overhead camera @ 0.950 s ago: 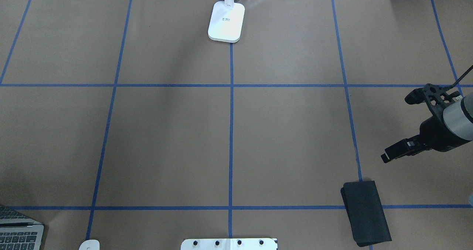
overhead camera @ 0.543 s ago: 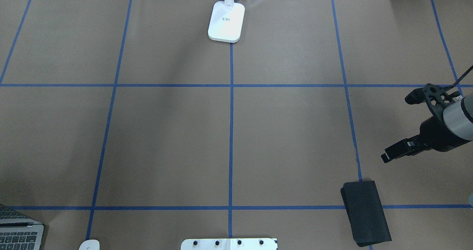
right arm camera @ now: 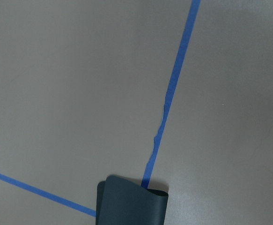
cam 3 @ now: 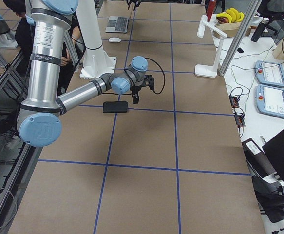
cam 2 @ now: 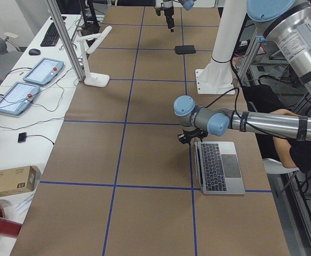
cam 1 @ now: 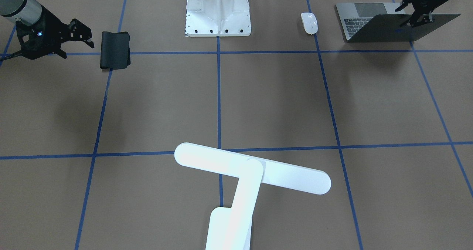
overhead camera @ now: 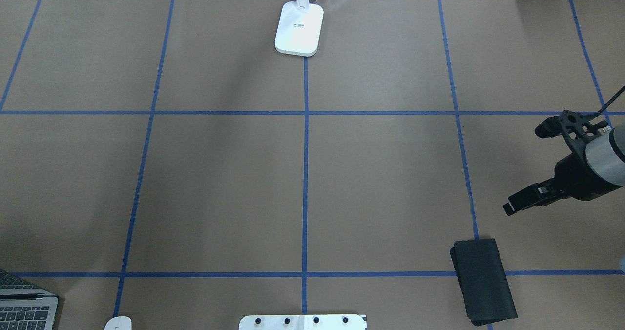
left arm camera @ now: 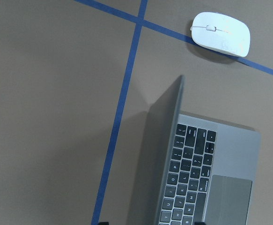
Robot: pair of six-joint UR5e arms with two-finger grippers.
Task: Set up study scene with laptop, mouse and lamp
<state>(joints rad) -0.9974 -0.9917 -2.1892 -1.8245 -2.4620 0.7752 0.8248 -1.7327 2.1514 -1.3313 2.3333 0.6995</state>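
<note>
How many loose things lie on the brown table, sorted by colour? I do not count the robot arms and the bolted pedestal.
White: 2 (lamp, mouse)
Grey: 1 (laptop)
Black: 1 (folded pad)
Total: 4

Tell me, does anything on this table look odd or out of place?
The black pad lies askew over the blue tape, one end curled over rather than flat. The tape is kinked just beside it. Nothing else stands out.
</note>
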